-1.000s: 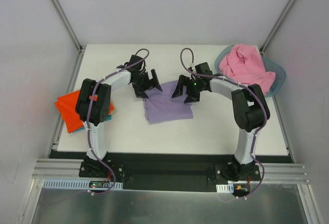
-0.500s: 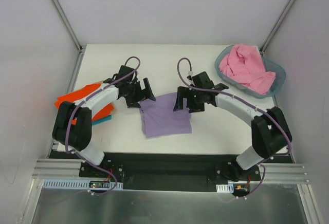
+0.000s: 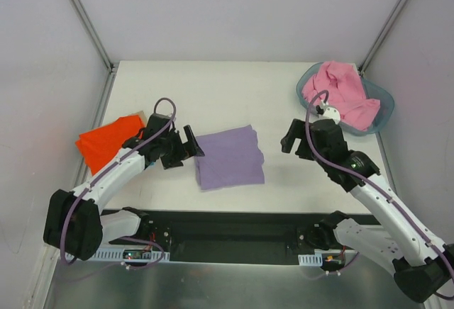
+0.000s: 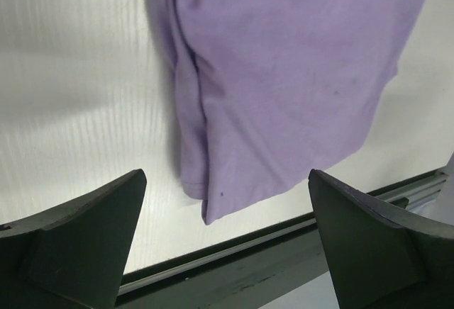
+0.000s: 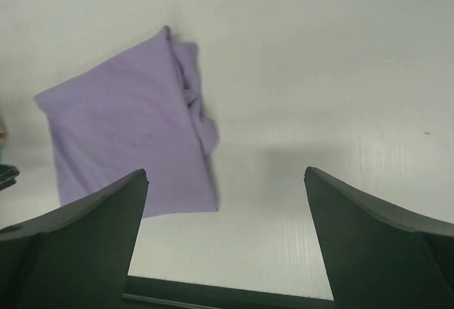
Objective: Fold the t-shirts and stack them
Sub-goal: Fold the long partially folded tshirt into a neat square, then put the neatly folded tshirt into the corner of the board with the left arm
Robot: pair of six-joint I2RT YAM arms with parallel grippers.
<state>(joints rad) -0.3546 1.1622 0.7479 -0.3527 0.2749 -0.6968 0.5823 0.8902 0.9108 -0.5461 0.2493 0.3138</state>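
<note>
Left hand (image 3: 193, 144) and right hand (image 3: 287, 141) drawn back from the folded lavender t-shirt (image 3: 228, 156), both spread apart, empty

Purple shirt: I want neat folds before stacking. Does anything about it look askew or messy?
Slightly. The purple shirt lies folded but a little askew to the table edges, and one edge is bunched up, not flat. Nothing else stands out.

**Soft cloth on a matt table**

The lavender t-shirt (image 3: 228, 157) is soft, matt cloth, lightly creased. The table (image 3: 213, 86) looks matt white and finely ribbed. At two o'clock, a slightly glossy grey-blue plastic basket (image 3: 385, 105) holds the pink t-shirt (image 3: 339, 95), crumpled matt cloth.
</note>
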